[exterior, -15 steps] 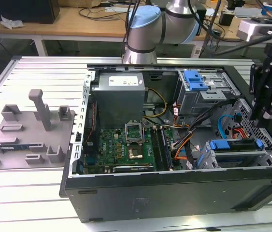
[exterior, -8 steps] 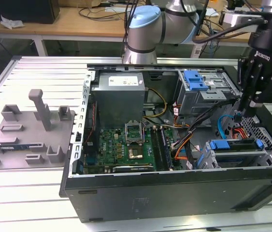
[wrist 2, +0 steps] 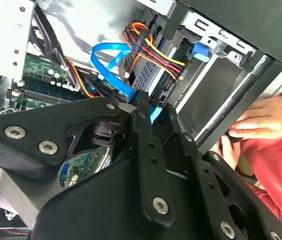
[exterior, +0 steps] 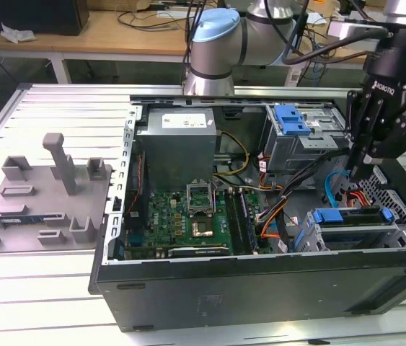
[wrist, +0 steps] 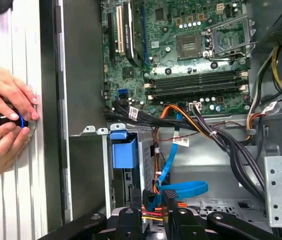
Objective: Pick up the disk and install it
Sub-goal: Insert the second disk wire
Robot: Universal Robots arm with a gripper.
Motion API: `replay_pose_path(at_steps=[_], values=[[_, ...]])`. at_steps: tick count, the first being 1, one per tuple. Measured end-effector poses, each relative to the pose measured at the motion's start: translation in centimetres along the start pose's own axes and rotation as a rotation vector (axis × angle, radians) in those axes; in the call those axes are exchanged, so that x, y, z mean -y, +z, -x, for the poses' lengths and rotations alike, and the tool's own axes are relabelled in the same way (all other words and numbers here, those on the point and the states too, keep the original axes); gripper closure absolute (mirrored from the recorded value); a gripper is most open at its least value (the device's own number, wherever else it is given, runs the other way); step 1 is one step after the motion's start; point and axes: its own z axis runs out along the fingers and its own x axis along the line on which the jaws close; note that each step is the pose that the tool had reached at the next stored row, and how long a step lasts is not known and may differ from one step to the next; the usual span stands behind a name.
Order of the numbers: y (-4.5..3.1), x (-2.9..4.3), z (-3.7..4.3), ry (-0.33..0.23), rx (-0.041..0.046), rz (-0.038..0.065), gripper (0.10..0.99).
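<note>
Disk (exterior: 352, 217) sits in the drive bay at the case's (exterior: 260, 288) 4 o'clock corner, blue bracket up. Grey slotted table (exterior: 58, 108) beneath — wooden bench (exterior: 116, 32) behind. Gripper (exterior: 356, 171) hovers just above the disk, fingers partly open, holding nothing. Hands (wrist: 3, 125) rest on the table edge.

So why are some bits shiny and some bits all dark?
In the exterior view, room light glares off the ribbed white metal table, while the black computer case front sits in shade. In the second wrist view, the black gripper is dark and close, slightly soft. In the first wrist view, the green motherboard is evenly lit.
</note>
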Motion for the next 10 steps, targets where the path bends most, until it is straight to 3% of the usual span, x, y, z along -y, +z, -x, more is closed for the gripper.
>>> replay_pose_path(at_steps=[2,6,9,10], values=[[0.11,-0.01,0.1,0.002,-0.0262,-0.002,0.784],[0.26,-0.07,0.42,0.002,-0.0321,-0.002,0.784],[0.18,-0.11,0.7,0.003,-0.0432,-0.003,0.784],[0.19,-0.11,0.75,0.003,-0.0491,-0.003,0.867]])
